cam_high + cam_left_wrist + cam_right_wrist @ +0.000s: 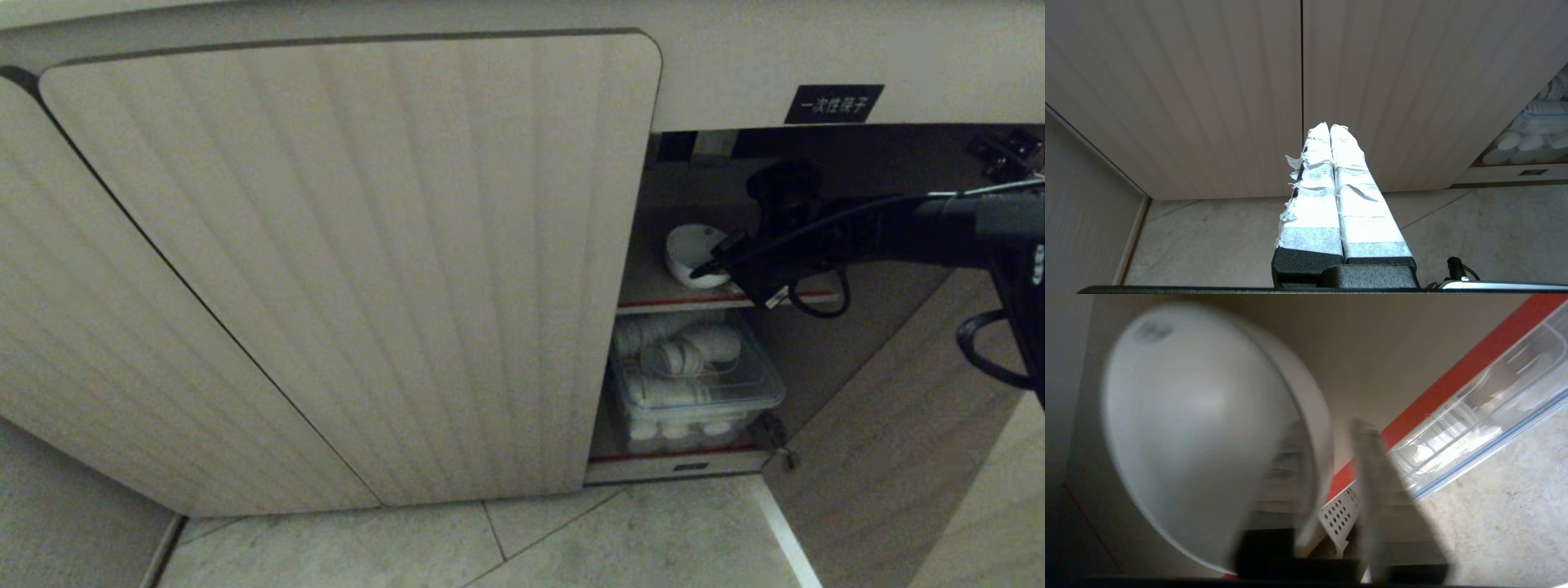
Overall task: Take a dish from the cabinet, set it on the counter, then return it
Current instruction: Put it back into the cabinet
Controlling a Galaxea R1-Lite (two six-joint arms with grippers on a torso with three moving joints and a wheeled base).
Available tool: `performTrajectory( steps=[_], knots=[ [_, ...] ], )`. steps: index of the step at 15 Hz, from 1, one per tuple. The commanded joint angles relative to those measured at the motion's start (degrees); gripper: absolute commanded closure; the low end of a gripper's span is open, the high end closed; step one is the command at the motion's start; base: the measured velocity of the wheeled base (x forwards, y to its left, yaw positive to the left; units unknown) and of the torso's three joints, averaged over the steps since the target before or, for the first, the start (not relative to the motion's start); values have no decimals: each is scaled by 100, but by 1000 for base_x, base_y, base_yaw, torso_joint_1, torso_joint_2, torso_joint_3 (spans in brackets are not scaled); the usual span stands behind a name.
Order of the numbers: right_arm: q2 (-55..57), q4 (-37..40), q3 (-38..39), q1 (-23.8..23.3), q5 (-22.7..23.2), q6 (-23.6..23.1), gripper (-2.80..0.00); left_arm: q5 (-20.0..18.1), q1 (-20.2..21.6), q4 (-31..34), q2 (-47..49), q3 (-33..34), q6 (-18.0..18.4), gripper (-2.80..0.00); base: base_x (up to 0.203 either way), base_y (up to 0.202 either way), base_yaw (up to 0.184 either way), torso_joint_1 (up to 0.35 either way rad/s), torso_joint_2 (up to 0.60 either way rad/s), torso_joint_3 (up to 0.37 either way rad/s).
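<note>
The cabinet (pixel 351 269) stands with its right door open, exposing an inner shelf (pixel 653 304). The right gripper (pixel 1327 469) reaches in, jaws parted astride the rim of the bowl (pixel 694 255), one finger inside and one outside; contact cannot be confirmed. The right wrist and head views show this. The bowl sits on the shelf above a plastic bin (pixel 694 380). The left gripper (pixel 1329 130) is clamped together, empty, facing the closed doors.
</note>
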Motion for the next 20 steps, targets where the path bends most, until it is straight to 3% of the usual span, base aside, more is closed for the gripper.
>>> performTrajectory(
  steps=[1, 16, 20],
  knots=[
    [2, 15, 1, 4, -3, 32, -280, -3, 1, -2, -2, 5, -4, 0, 0, 0, 0, 0, 0, 0],
    [-7, -300, 10, 2, -441, 32, -280, -3, 1, -2, -2, 0, -4, 0, 0, 0, 0, 0, 0, 0],
    [-42, -380, 36, 11, -638, -225, -280, -3, 1, -2, -2, -3, -4, 0, 0, 0, 0, 0, 0, 0]
  ],
)
